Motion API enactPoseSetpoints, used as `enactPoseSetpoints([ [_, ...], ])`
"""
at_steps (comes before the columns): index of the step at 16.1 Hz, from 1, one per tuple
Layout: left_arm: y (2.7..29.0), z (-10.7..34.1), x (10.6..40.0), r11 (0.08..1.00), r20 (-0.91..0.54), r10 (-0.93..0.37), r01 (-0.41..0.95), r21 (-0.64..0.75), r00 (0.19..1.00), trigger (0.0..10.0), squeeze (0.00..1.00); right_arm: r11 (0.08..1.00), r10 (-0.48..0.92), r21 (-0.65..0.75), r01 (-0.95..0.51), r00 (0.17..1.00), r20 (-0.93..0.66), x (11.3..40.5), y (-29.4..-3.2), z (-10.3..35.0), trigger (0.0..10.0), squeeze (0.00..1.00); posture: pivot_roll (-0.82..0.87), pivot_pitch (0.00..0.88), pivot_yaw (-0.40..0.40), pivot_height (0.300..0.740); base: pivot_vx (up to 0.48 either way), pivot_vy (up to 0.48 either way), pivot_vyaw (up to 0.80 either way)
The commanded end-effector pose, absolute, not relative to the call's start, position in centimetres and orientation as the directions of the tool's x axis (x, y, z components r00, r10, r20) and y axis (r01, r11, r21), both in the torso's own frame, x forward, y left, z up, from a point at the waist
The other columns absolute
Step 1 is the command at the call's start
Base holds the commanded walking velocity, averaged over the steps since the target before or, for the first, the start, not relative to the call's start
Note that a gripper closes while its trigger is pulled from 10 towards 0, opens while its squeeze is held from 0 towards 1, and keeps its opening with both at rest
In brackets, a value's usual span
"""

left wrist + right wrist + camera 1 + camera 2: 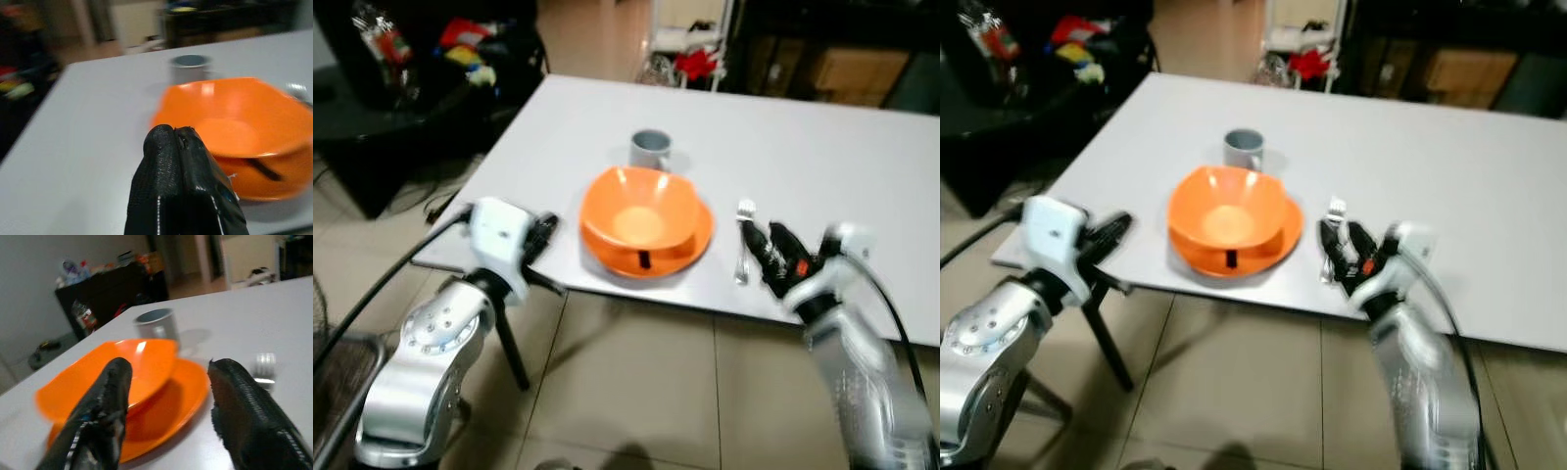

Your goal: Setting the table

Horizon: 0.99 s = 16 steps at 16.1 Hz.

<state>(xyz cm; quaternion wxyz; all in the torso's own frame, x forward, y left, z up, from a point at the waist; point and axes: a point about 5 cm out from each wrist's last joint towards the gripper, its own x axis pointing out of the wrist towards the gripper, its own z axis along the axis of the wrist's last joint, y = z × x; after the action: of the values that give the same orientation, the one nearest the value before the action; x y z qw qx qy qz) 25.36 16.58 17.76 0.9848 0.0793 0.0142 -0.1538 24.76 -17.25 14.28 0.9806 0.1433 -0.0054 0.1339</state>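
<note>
Left eye view: white table (822,157) on tiled floor (636,382), clutter behind.

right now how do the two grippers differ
The left gripper has its fingers pressed shut, while the right gripper is open with a wide gap between its fingers. The left gripper sits at the table's near edge, left of the orange bowl; the right gripper is to the bowl's right, over the fork. Both are empty and both reach toward the place setting.
</note>
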Motion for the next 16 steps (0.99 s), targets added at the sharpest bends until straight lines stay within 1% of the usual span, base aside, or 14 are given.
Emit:
enactPoseSetpoints([
  [1, 17.2, 17.9, 24.8, 0.955, -0.038, -0.237, 0.240, 0.175, 0.971, 10.0, 0.00, 0.937, 0.267, 0.210, -0.279, 0.960, 0.085, 23.9, -16.4, 15.6, 10.0, 1.00, 0.09, 0.000, -0.019, 0.740, 0.000, 0.000, 0.80],
  [3, 16.6, 17.5, 24.6, 0.957, -0.039, -0.235, 0.238, 0.167, 0.971, 10.0, 0.00, 0.960, 0.244, 0.126, -0.251, 0.967, 0.073, 22.6, -15.7, 15.3, 10.0, 1.00, 0.08, 0.000, -0.021, 0.740, 0.000, 0.000, 0.80],
  [6, 16.4, 17.7, 25.1, 0.955, -0.024, -0.220, 0.221, 0.200, 0.975, 10.0, 0.00, 0.969, 0.247, -0.024, -0.246, 0.966, 0.070, 22.4, -15.2, 15.5, 10.0, 1.00, 0.08, 0.000, -0.015, 0.740, 0.000, 0.000, 0.80],
  [8, 16.7, 17.8, 25.2, 0.961, -0.013, -0.187, 0.186, 0.203, 0.982, 10.0, 0.00, 0.974, 0.226, -0.030, -0.225, 0.974, 0.027, 22.4, -15.4, 15.3, 10.0, 1.00, 0.08, 0.000, -0.021, 0.740, 0.000, 0.000, 0.80],
  [10, 16.5, 17.8, 25.2, 0.964, -0.007, -0.171, 0.169, 0.204, 0.985, 10.0, 0.00, 0.976, 0.220, 0.000, -0.220, 0.976, -0.012, 22.7, -15.2, 15.0, 10.0, 1.00, 0.08, 0.000, -0.032, 0.740, 0.000, 0.000, 0.80],
  [13, 16.3, 17.5, 24.9, 0.966, -0.013, -0.172, 0.171, 0.192, 0.985, 10.0, 0.00, 0.951, 0.307, 0.054, -0.306, 0.952, -0.006, 22.9, -14.0, 15.0, 10.0, 1.00, 0.07, 0.000, -0.046, 0.740, 0.000, 0.000, 0.80],
  [16, 16.2, 17.4, 24.9, 0.965, -0.014, -0.177, 0.176, 0.195, 0.984, 10.0, 0.00, 0.944, 0.321, 0.081, -0.320, 0.947, 0.001, 23.0, -13.8, 15.2, 10.0, 1.00, 0.07, 0.000, -0.041, 0.740, 0.000, 0.000, 0.80],
])
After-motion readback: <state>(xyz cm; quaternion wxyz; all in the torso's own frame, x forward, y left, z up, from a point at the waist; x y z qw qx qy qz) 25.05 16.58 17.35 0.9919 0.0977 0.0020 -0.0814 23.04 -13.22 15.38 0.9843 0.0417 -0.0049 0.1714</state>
